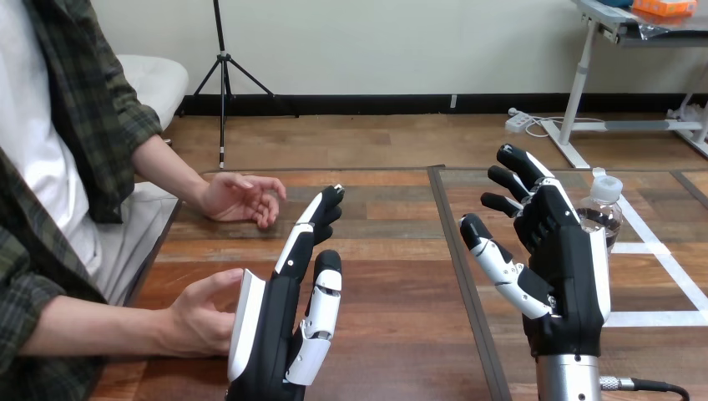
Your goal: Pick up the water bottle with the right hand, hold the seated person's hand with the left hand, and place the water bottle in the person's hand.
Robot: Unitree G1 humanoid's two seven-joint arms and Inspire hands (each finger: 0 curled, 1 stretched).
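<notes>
A clear water bottle (603,209) with a white cap stands upright on the table at the right, partly hidden behind my right hand (561,259). That hand is raised with its fingers spread and straight, just left of the bottle and holding nothing. My left hand (280,313) is upright at the lower middle, fingers straight. The person's near hand (200,313) rests on the table edge right beside the white back of my left hand; I cannot tell if they touch. The person's far hand (242,199) lies palm up on the table further back.
The wooden table (392,276) has a dark seam running down its middle between my two hands. White tape lines (659,251) mark the table's right part near the bottle. The person sits along the left side.
</notes>
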